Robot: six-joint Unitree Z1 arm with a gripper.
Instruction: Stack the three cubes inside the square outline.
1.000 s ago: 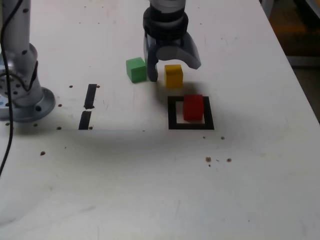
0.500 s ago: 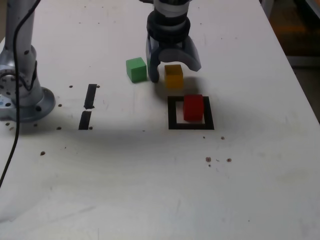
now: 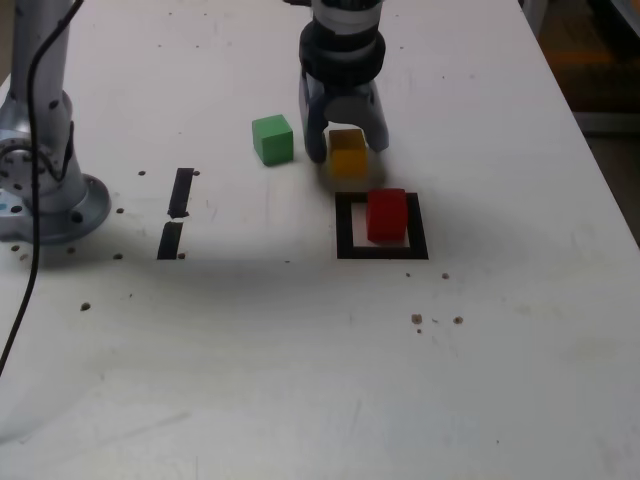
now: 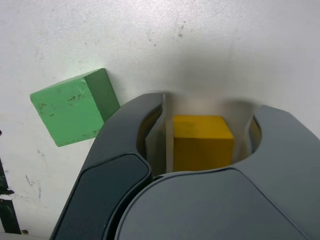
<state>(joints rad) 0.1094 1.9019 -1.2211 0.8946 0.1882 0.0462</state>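
On a white counter, left to right across the exterior view's upper half: a green cube sits free, then the end effector, its jaws narrowed around a yellow cube directly between them; whether they clamp it yet is unclear. At frame center-right, 1 red cube stands inside the square outline, just below the yellow cube.

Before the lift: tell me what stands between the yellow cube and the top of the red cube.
Nothing visible. The yellow cube sits between the jaws, just behind the square outline; the red cube has a bare top, and the green cube lies off to the exterior view's left.
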